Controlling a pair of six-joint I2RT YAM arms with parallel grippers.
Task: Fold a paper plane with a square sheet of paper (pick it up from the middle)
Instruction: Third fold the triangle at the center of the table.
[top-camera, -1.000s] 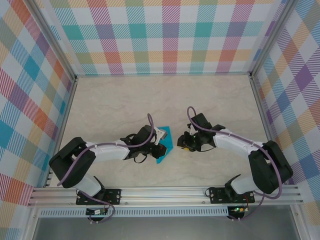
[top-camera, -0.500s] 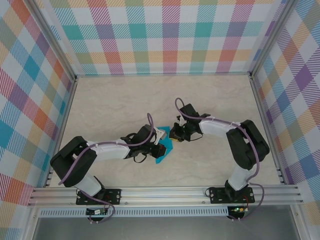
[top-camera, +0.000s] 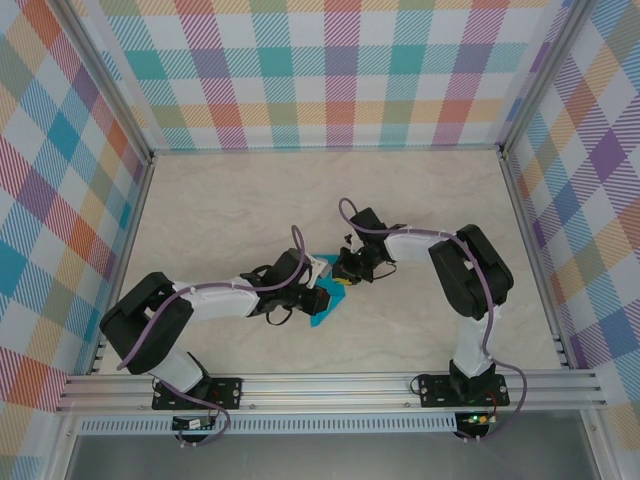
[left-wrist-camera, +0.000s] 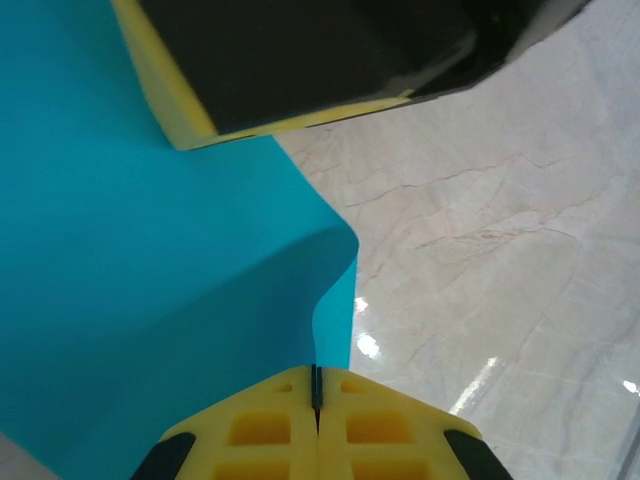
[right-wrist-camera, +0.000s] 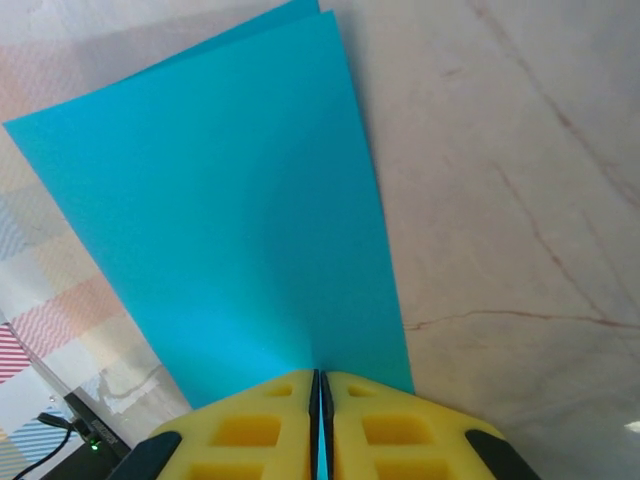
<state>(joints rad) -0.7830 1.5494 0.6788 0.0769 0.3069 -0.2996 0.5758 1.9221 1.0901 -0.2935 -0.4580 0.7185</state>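
Observation:
The square sheet of paper (top-camera: 321, 319) is teal-blue and lies mid-table between the two arms, partly lifted and bent. My left gripper (top-camera: 318, 297) is shut on its near-left edge. In the left wrist view the yellow pads (left-wrist-camera: 260, 430) meet on the paper (left-wrist-camera: 150, 260), which curls up beside them. My right gripper (top-camera: 343, 277) is shut on the opposite edge. In the right wrist view its pads (right-wrist-camera: 250, 430) pinch the sheet (right-wrist-camera: 230, 220), where a second layer peeks out at the top edge. The right gripper's black and yellow finger (left-wrist-camera: 300, 60) shows at the top of the left wrist view.
The marble-patterned tabletop (top-camera: 420, 200) is bounded by checkered walls (top-camera: 340, 70) at the back and on both sides. An aluminium rail (top-camera: 330, 390) runs along the near edge by the arm bases.
The right arm has swung left to the paper, and its jaws have closed on the sheet's edge. The left gripper has kept its hold in place.

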